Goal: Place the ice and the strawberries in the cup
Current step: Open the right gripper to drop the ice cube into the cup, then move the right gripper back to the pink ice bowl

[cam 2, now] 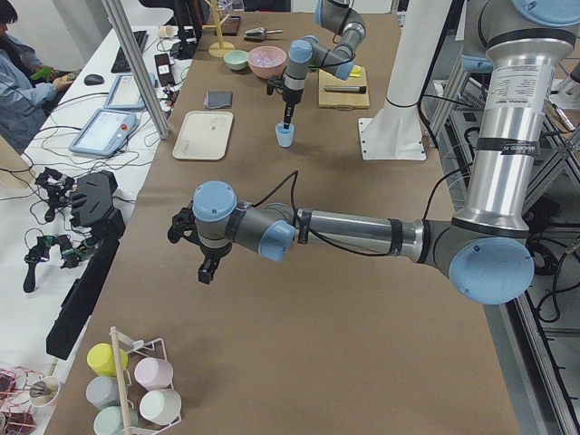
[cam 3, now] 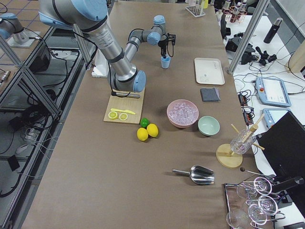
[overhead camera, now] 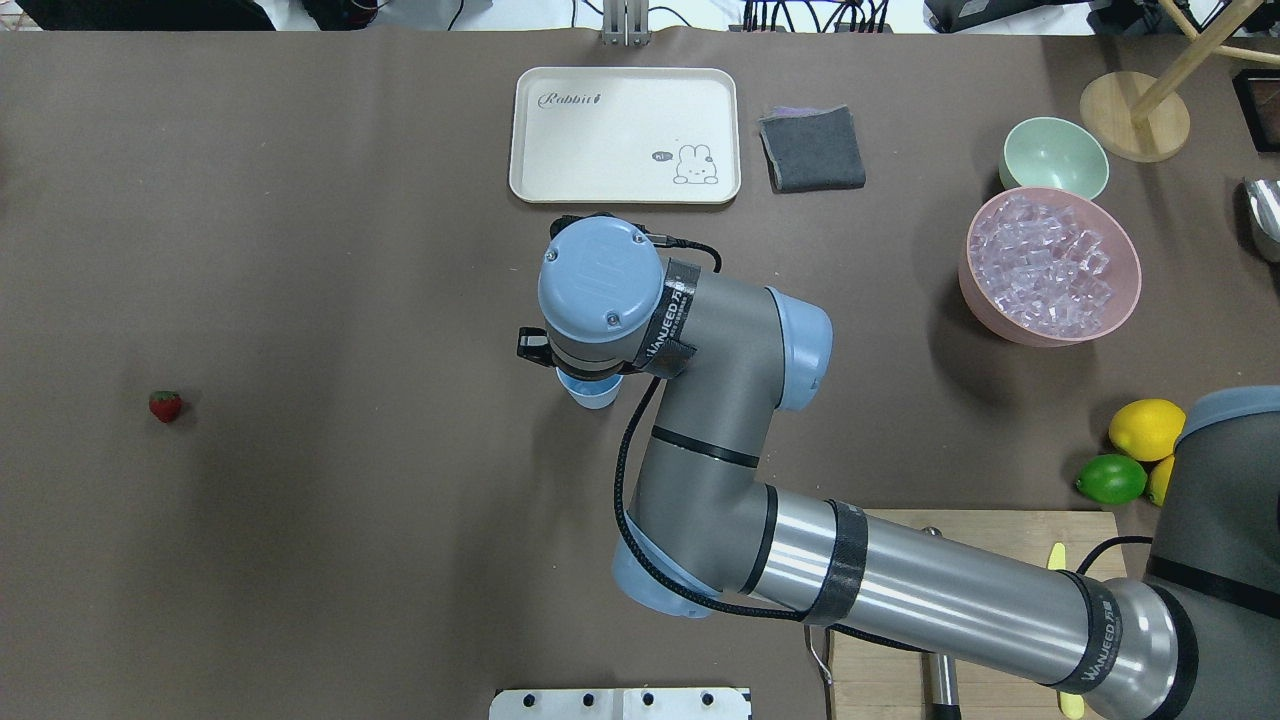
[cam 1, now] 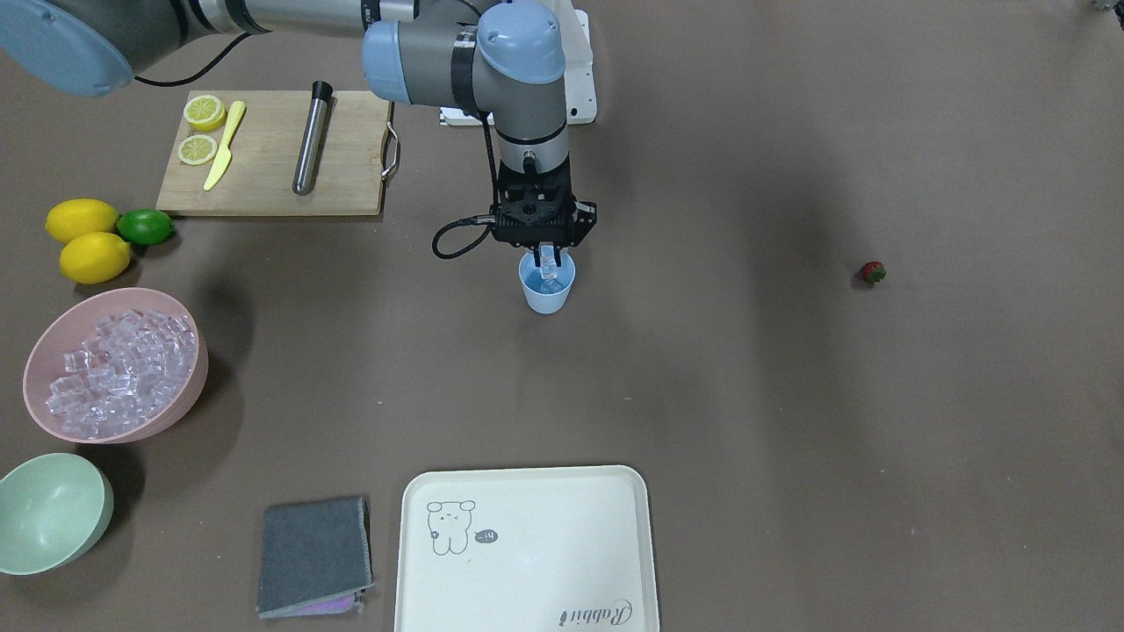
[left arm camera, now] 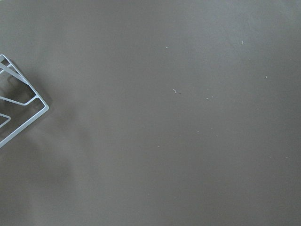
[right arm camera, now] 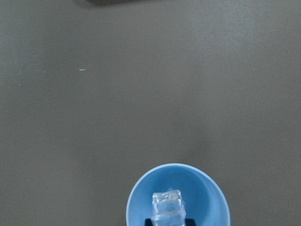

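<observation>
Near the middle of the brown table [cam 1: 702,395] stands the light blue cup [cam 1: 546,294], upright and open-mouthed; directly above its mouth, at about rim height, hangs one clear ice cube [right arm camera: 167,206], which the wrist view shows centred over the blue interior; the right gripper [cam 1: 549,261] points straight down over the cup with its two fingers clamped on that cube; a pale glint lower inside the cup may be a cube already dropped, but that cannot be told; the rest of the ice [cam 1: 118,360] sits heaped in the pink bowl [cam 1: 189,391], well apart toward the robot's right; the single strawberry [cam 1: 873,272] lies alone on the table, well apart toward the robot's left; the left gripper [cam 2: 207,268] hovers above bare table at that far end, seen only from the side, so whether it is apart or together cannot be told. Judging by this, the ice-dropping step is in hand; the next move calls for parting the fingers so the cube falls inside, then lifting clear without nudging the light cup; the strawberry is not yet fetched.
</observation>
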### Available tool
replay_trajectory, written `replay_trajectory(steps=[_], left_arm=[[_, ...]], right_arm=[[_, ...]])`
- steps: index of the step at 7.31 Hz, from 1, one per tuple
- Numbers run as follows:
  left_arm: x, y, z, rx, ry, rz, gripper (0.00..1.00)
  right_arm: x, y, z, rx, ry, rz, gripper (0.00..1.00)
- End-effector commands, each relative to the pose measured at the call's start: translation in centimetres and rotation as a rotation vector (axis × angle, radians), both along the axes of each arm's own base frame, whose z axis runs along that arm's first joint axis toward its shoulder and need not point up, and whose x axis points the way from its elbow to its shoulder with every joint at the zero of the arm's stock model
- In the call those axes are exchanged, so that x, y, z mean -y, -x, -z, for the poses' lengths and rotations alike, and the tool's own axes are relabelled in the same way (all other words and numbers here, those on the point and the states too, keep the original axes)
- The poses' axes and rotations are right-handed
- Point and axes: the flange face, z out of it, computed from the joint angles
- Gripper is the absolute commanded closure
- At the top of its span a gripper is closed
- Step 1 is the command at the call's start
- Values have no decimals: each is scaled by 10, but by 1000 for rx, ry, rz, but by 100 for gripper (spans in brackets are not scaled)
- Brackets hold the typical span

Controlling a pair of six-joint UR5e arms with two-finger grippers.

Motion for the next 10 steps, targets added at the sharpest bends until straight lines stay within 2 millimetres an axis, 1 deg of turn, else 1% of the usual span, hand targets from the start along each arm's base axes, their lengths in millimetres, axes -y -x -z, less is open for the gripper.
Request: replay_trajectory(steps=[1, 2, 3, 4, 5, 6, 7, 8, 9, 10], left_arm=[[0, 0, -1, 0, 1, 0, 2], [-1, 0, -2, -1, 4, 1, 2], [-1, 0, -1, 0, 1, 0, 2], [-1, -1, -1, 0, 1, -2, 2], [-1, 0, -1, 0, 1, 0, 2], [-1, 0, 0, 0, 0, 0, 2], [-1, 0, 0, -1, 1, 1, 2], [-1, 0, 0, -1, 1, 1, 2], [-1, -1, -1, 0, 1, -2, 2], [-1, -1, 0, 0, 0, -2, 2]], right_arm=[[-2, 4, -1, -3, 2, -4, 40], [-3, 4, -1, -3, 2, -4, 21], [-2, 2, 0, 0, 1, -6, 6], [1, -11, 13, -1, 2, -15, 2], [12, -53, 32, -7, 14, -23, 2], [34, -104, 37, -13, 33, 27, 2], [53, -145, -6, -54, 21, 54, 2], [72, -184, -50, -102, -47, 92, 2], [99, -222, -86, -101, -69, 112, 2], [113, -262, -135, -89, -90, 169, 2]])
